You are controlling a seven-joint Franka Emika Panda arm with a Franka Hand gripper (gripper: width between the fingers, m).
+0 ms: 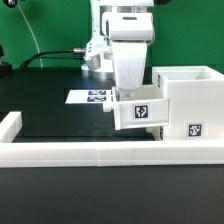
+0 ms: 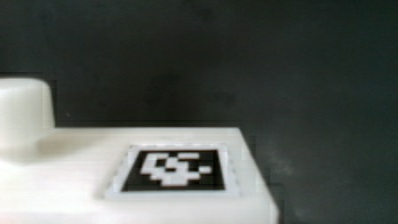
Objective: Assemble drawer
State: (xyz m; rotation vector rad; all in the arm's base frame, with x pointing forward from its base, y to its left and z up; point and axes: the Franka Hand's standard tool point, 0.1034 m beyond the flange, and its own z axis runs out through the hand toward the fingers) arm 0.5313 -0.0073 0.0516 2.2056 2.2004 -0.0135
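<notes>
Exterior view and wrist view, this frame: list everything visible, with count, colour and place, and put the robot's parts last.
drawer housing: 1, white, tagged box at the exterior view's right, against the rail.
drawer tray: 1, white, tagged, under the gripper, beside the housing's left face; its tag and knob show in the wrist view.
rail: 1, long low white, along the front, turning back at the exterior view's left.
marker board: 1, flat white with tags, behind the tray.
table mat: 1, black.
backdrop: green.
cables: 3, 2 black and 1 white, at the back left.
gripper: 1, white, directly above the tray; fingers hidden, grip unclear.
</notes>
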